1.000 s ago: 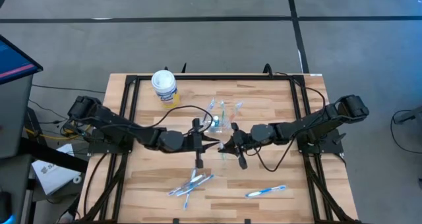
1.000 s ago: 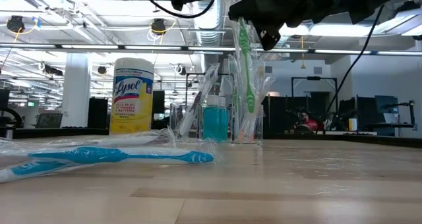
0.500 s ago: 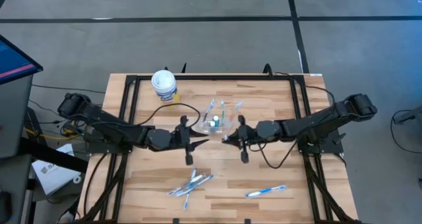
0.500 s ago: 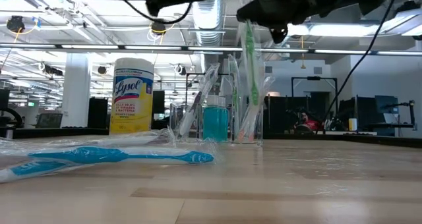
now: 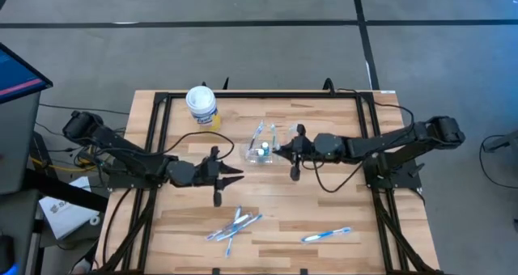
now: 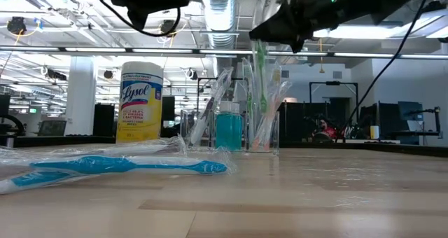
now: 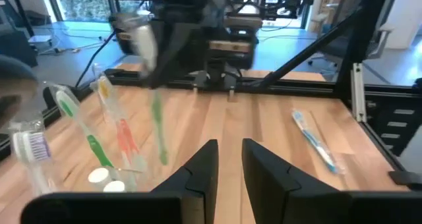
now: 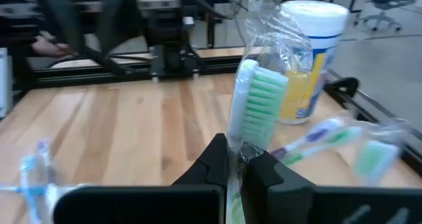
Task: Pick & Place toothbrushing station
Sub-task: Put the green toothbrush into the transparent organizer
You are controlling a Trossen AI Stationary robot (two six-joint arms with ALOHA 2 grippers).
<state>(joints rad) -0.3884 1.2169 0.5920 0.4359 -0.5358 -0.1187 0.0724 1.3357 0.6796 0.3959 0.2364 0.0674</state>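
Note:
A small clear cup (image 5: 261, 151) stands at the table's middle, with several wrapped toothbrushes and a teal tube (image 6: 227, 129) upright in it. My right gripper (image 5: 279, 150) is right of the cup, just above it, shut on a wrapped green toothbrush (image 6: 260, 91). That toothbrush hangs upright at the cup. My left gripper (image 5: 235, 175) is open and empty, left of the cup and nearer the table's front edge. It sees the cup (image 7: 99, 158) and the hanging green brush (image 7: 157, 132). My right gripper pinches the wrapped green toothbrush between its two fingers, just beside its green-bristled head (image 8: 254, 112). The fingers come from the table's right. The brush hangs upright below the fingers, its lower end (image 6: 263, 143) down among the brushes in the cup; whether it rests there I cannot tell.
A white tub with a yellow label (image 5: 201, 105) stands at the far left. Several wrapped blue toothbrushes (image 5: 235, 225) lie near the front edge, and another (image 5: 326, 235) lies at the front right. A black frame (image 5: 162, 105) borders the table.
My right gripper has carried the green toothbrush toward the far edge, over to the cup, with the brush staying upright and ending about as high as before. My left gripper has drawn back toward the table's left edge, away from the cup.

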